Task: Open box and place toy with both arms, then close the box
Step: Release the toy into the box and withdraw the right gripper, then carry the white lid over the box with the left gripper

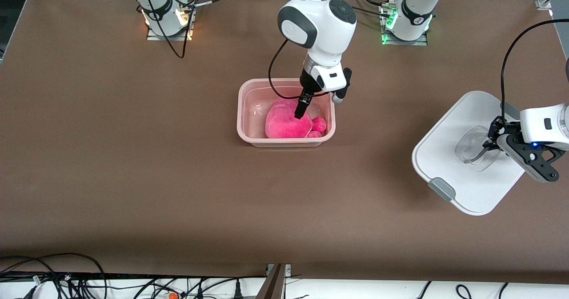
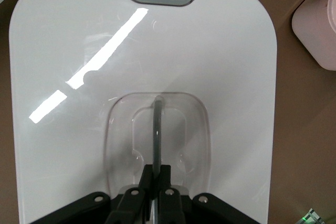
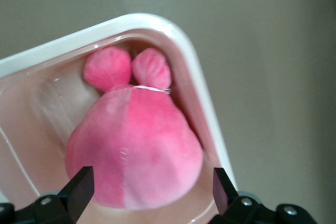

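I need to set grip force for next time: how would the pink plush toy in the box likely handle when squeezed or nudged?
The toy looks soft and stuffed, so it would probably squash between fingers rather than resist. Its rounded body may roll a bit, though the box walls hem it in. Probably light for its size.

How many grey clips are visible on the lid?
2: a grey clip on the edge of the lid nearest the front camera. A second is partly visible on the far edge, by the left claw.

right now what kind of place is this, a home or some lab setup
Most likely a robotics lab: two arms bolted to a brown table, cables along its edge, and only a box with its lid off.
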`<state>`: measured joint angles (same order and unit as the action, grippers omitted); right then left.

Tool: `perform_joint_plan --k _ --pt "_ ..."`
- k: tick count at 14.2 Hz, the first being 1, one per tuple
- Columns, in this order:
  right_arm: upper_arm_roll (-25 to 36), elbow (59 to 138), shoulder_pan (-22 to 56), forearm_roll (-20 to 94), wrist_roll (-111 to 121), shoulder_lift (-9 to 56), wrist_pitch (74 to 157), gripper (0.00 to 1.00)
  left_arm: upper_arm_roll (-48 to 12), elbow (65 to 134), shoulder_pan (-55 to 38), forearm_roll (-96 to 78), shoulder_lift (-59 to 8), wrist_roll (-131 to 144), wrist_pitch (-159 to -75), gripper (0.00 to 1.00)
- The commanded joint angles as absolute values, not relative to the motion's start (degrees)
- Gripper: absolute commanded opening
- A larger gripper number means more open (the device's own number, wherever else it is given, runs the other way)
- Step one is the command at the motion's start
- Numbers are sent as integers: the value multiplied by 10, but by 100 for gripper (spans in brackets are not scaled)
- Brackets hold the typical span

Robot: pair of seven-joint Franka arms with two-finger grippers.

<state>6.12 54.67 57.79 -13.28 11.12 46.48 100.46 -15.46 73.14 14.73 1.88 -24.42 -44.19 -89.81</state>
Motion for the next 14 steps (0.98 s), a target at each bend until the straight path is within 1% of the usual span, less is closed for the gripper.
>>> perform_joint_plan --k 1,4,6,7,8,9,12,14 --pt "55 551 506 -73 111 412 987 100 -156 724 149 8 -240 -454 -888 0" --pt "54 554 392 54 113 361 971 100 -156 724 149 8 -240 -454 -888 0" --pt "54 555 346 99 106 332 920 100 -156 724 149 8 -240 -454 -888 0" --pt "64 555 337 97 99 315 903 100 -156 724 149 7 -240 -454 -888 0" --pt "89 567 336 102 71 295 883 100 -156 724 148 7 -240 -454 -888 0" --pt "104 589 336 105 56 266 868 100 -156 724 146 7 -240 -454 -888 0" --pt "141 688 336 105 12 166 867 100 -159 724 142 0 -240 -453 -888 0" --pt "161 739 336 102 -17 114 863 100 -181 723 111 1 -243 -448 -890 0"
